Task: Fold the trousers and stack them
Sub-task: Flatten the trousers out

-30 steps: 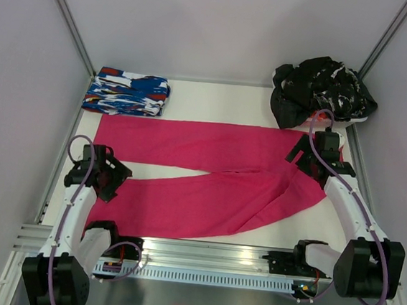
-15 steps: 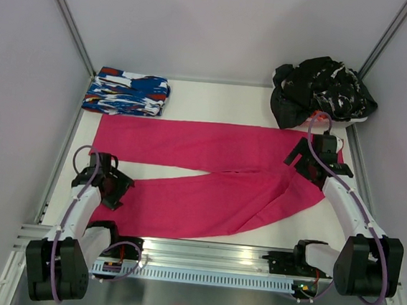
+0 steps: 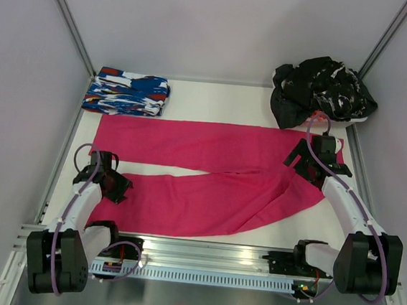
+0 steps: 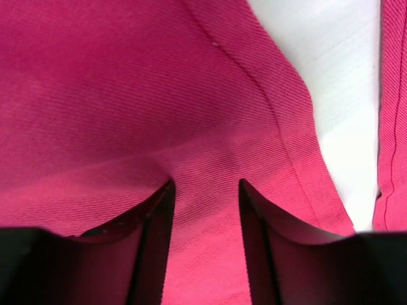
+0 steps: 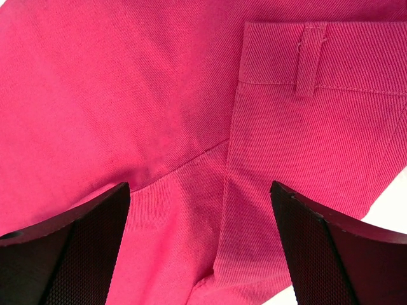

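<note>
The magenta-pink trousers (image 3: 204,142) lie spread flat on the white table, waist at the right and both legs running left. My left gripper (image 3: 114,186) is down on the left end of the near leg. In the left wrist view my left gripper (image 4: 205,183) has its jaws about half open and closing, not yet pinching the trousers (image 4: 127,95) between them. My right gripper (image 3: 305,162) hovers over the waist end. In the right wrist view my right gripper (image 5: 200,187) is wide open and empty above the trousers (image 5: 127,95), near a belt loop (image 5: 310,60).
A folded blue, white and red patterned garment (image 3: 126,92) lies at the back left. A heap of black clothes with white flecks (image 3: 321,88) sits at the back right. Grey walls close in both sides. A metal rail (image 3: 200,257) runs along the near edge.
My left gripper has moved nearer and down onto the end of the near leg. My right gripper has shifted only slightly over the waist.
</note>
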Motion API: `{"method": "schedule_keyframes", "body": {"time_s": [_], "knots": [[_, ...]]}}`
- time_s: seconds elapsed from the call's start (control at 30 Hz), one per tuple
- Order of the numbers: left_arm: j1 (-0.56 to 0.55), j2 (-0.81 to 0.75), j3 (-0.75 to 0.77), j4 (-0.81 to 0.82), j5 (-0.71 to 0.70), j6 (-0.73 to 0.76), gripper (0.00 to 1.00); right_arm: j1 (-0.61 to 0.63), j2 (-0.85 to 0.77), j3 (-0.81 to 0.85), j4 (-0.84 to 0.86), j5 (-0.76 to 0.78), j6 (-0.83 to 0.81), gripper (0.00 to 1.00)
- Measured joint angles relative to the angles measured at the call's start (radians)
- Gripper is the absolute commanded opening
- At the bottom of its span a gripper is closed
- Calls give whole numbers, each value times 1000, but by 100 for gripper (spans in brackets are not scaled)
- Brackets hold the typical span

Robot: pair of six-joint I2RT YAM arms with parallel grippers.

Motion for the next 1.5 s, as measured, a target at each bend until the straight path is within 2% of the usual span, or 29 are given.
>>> {"method": "schedule_keyframes", "body": {"time_s": [0.03, 0.1, 0.13, 0.2, 0.23, 0.27, 0.5, 0.87, 1.07, 1.17, 1.2, 1.3, 1.37, 1.5], "knots": [[0, 0, -1, 2, -2, 0, 41, 0, 2, 0, 0, 0, 0, 97], [0, -1, -5, 5, -10, 0, 37, 0, 4, 0, 0, 0, 0, 97], [0, -4, -7, 6, -14, 0, 28, 0, 4, 0, 0, 0, 0, 97], [0, -8, -11, 10, -27, 0, 18, 0, 4, 0, 0, 0, -1, 97], [0, -9, -12, 11, -31, 0, 8, 0, 3, 0, -1, 1, -1, 97], [0, -9, -12, 12, -36, 0, 3, 0, 3, 0, 0, 1, -1, 97], [0, -10, 3, 11, -104, 11, 2, 0, -2, 0, -2, 3, -4, 97], [0, -89, 188, -29, -273, 111, 2, 0, -2, 0, -3, 1, -3, 98], [0, -101, 214, -42, -301, 171, 13, 0, -2, 2, -8, 0, -3, 98], [0, -104, 238, -56, -300, 203, 30, 0, -2, 24, -42, 4, -4, 98], [0, -109, 250, -59, -299, 217, 44, 0, -2, 36, -55, 8, -4, 98], [0, -129, 286, -58, -291, 253, 63, 0, -21, 56, -83, 38, -4, 98], [0, -137, 307, -53, -287, 273, 66, 0, -60, 56, -113, 54, -4, 98], [0, -132, 330, -37, -262, 294, 66, 0, -127, 37, -119, 43, -3, 95]]}}
